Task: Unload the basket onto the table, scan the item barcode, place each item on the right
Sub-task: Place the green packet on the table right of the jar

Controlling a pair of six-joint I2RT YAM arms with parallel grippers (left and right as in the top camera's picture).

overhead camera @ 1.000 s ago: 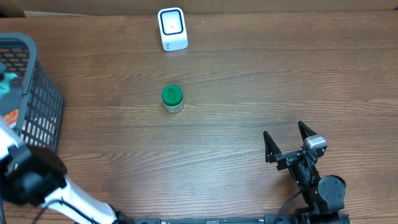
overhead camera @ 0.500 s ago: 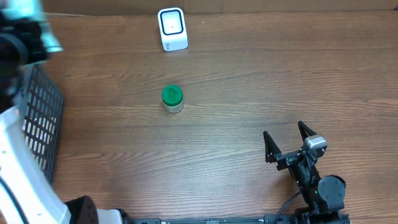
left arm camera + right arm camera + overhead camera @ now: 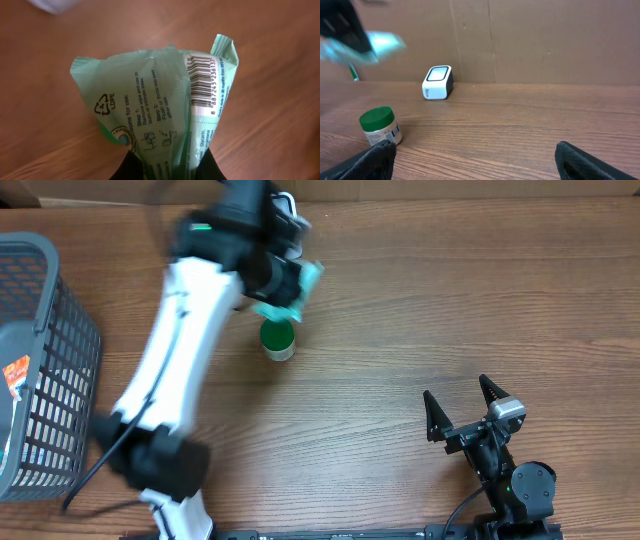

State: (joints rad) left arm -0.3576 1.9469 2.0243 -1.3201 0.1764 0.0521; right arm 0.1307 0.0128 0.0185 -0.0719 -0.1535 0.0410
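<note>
The left arm (image 3: 170, 345) stretches out long and blurred (white links, dark wrist), its left gripper (image 3: 288, 278) pinched tight on a green packet (image 3: 160, 100) that juts beyond the fingertips, while the right gripper (image 3: 457, 392) rests low with fingers spread wide.

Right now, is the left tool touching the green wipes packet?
Touching. The left wrist view shows the left tool shut on the green wipes packet, pinching its lower end.
</note>
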